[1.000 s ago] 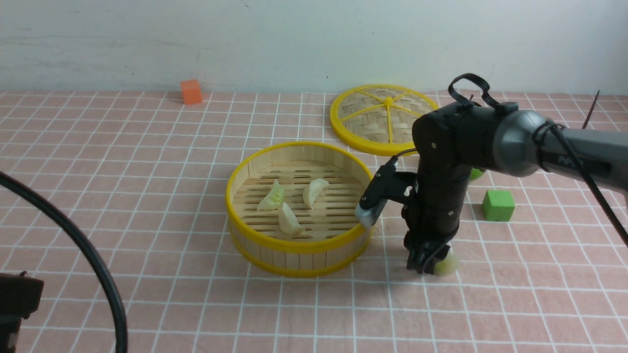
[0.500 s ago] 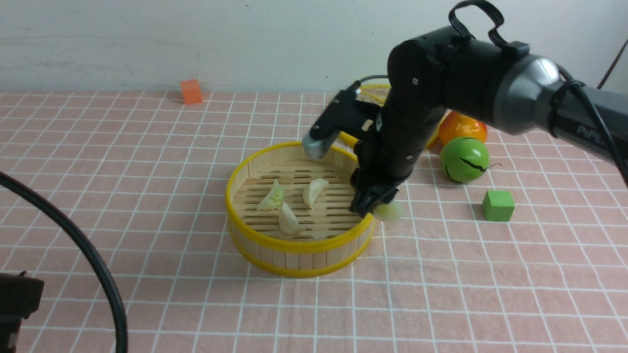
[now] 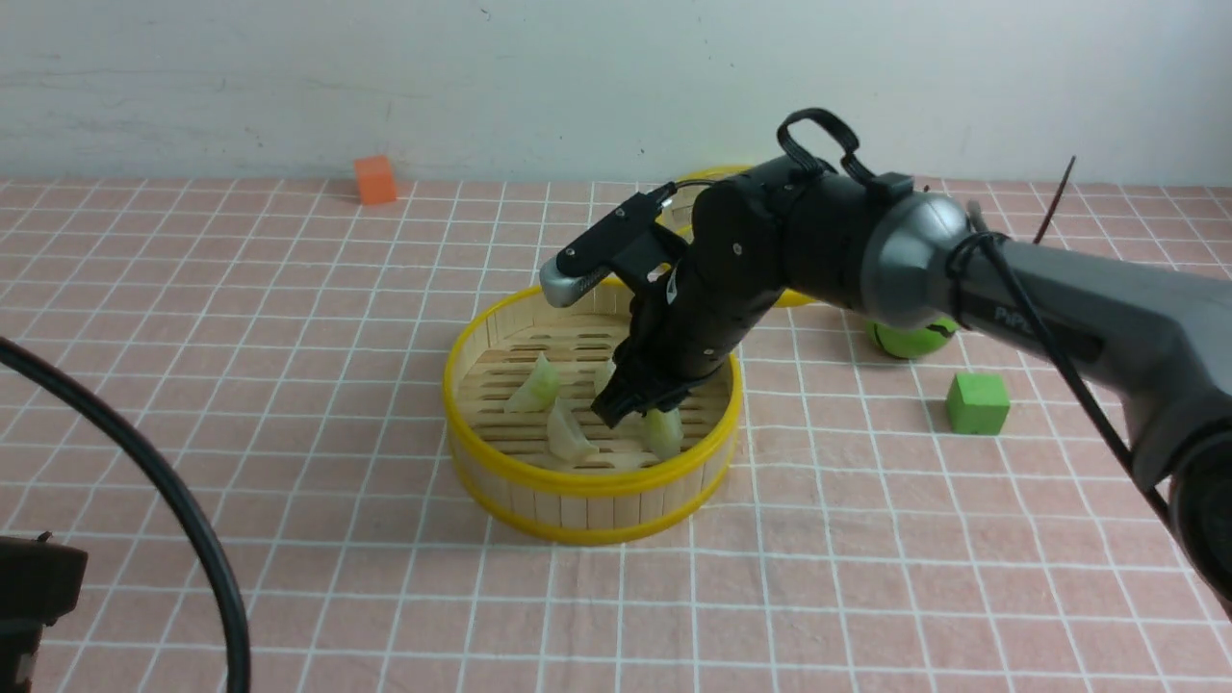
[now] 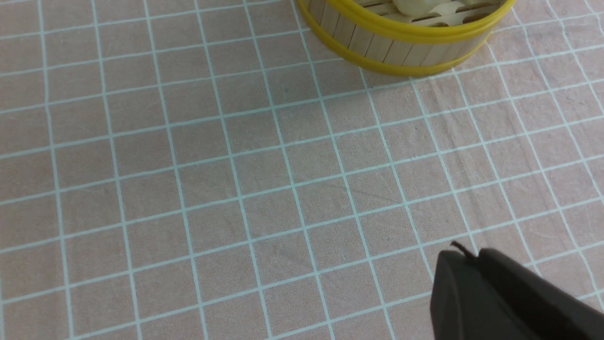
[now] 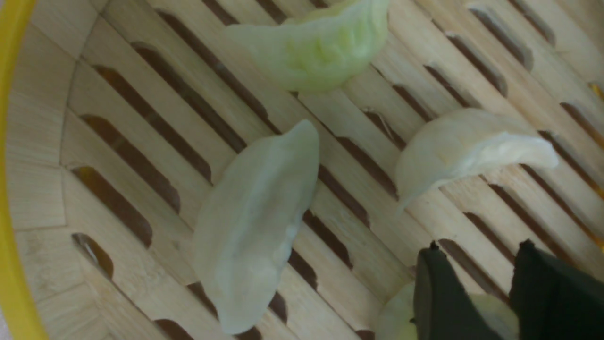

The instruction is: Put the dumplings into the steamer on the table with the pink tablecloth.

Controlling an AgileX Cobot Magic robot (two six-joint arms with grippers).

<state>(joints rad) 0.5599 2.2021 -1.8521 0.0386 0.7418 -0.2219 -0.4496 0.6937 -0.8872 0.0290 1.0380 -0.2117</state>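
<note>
**My right gripper is down in the steamer with a dumpling**

I am watching from far away through the cameras. In the front view my right gripper (image 3: 635,414) is down inside the steamer (image 3: 587,491), on its right side. The two fingers are clamped on the fourth dumpling (image 3: 663,432). It sticks out just under the tips. I cannot tell if it touches the slat floor.

The right wrist view looks straight at that floor. Three more dumplings (image 5: 257,222) lie there on the slats, near one another. One of them looks a bit greener than the other two.

The steamer stands on the pink tablecloth (image 3: 289,318), near the middle of the table (image 3: 962,597).

My left gripper (image 4: 465,257) is over the cloth on my side of the steamer, well apart from it. Its fingers are together.

A green cube (image 3: 977,402) sits on the cloth to the right of the steamer. A green ball (image 3: 910,337) is just behind the cube, and my right arm hides part of it. The arm also hides most of the yellow lid (image 3: 797,299). An orange cube (image 3: 374,180) sits far back on the left, by the wall.
</note>
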